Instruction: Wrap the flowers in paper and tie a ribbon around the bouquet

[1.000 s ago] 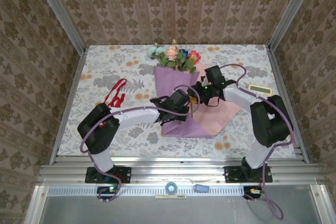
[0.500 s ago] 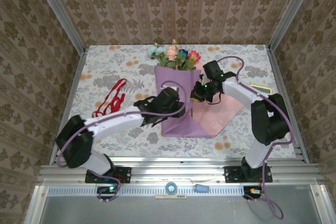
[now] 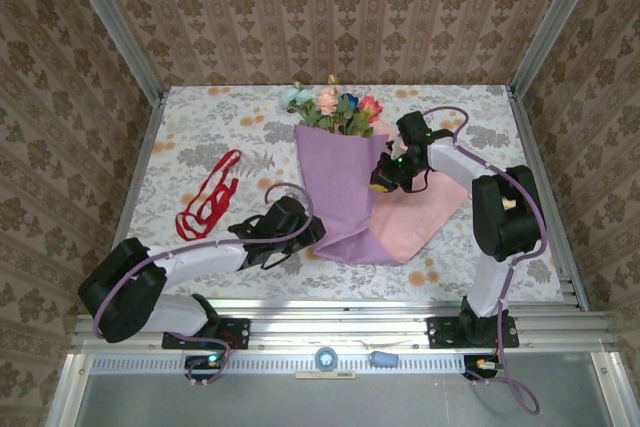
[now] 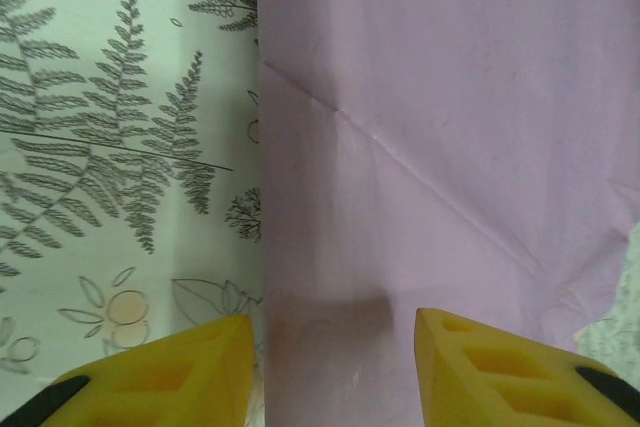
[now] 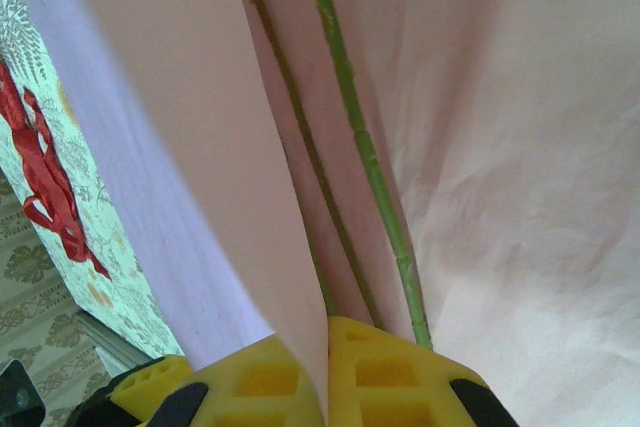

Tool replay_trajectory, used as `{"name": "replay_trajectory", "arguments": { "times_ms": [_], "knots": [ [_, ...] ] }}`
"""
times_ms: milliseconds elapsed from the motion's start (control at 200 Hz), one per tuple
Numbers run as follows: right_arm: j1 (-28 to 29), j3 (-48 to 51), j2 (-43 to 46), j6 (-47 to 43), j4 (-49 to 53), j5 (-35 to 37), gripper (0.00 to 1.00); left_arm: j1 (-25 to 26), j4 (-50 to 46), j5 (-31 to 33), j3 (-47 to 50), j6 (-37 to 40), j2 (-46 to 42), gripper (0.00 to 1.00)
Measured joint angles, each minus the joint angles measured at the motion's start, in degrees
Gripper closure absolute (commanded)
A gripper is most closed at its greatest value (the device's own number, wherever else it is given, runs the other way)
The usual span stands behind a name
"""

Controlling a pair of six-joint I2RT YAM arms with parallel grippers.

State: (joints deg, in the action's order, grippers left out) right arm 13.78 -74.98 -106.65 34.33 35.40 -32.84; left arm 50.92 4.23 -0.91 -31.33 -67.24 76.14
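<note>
The right pincer (image 5: pixel 327 367) is clenching a fold of the thin lilac-and-pink paper sheet (image 3: pixel 340 197), which is lying mid-table (image 3: pixel 200 137), folded over the green stems of the mixed-colour artificial flowers (image 3: pixel 335 107). The left pincer (image 4: pixel 335 347) is hovering released over the sheet's near left edge. The narrow red ribbon (image 3: pixel 208 197) is lying well apart, to the left.

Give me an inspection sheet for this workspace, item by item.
Surface: floral-print tablecloth, flat.
Job's things: lilac-and-pink paper sheet folded over the artificial flowers, heads sticking out at the far end; thin red ribbon lying loose to the left, apart from the paper.
Clutter: yellow-rimmed pale object at the right, mostly under the right arm; small blue items on the front rail.
Grippers: left gripper open above the paper's left edge, holding nothing; right gripper shut on the paper's pink fold beside green stems.
Cables: purple cables looped along both arms.
Surroundings: brown patterned walls, metal frame.
</note>
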Motion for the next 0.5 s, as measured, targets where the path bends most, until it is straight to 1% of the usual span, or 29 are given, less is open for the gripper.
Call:
{"name": "replay_trajectory", "arguments": {
  "times_ms": [175, 285, 405, 500],
  "knots": [
    [-0.57, -0.04, -1.20, -1.16, 0.31, -0.98, 1.00, 0.00, 6.62, -0.04, 4.24, -4.15, 0.83, 0.55],
    [-0.68, -0.04, -1.22, -1.31, 0.35, -1.20, 1.00, 0.00, 9.57, 0.02, 5.14, -5.68, 1.57, 0.57],
    [-0.79, -0.02, -1.27, -1.44, 0.44, -1.55, 1.00, 0.02, 13.35, 0.04, 6.10, -7.52, 2.34, 0.67],
    [-0.83, 0.09, -1.38, -1.46, 0.42, -1.70, 1.00, 0.04, 16.31, 0.13, 6.93, -9.05, 3.67, 0.79]
  ]
}}
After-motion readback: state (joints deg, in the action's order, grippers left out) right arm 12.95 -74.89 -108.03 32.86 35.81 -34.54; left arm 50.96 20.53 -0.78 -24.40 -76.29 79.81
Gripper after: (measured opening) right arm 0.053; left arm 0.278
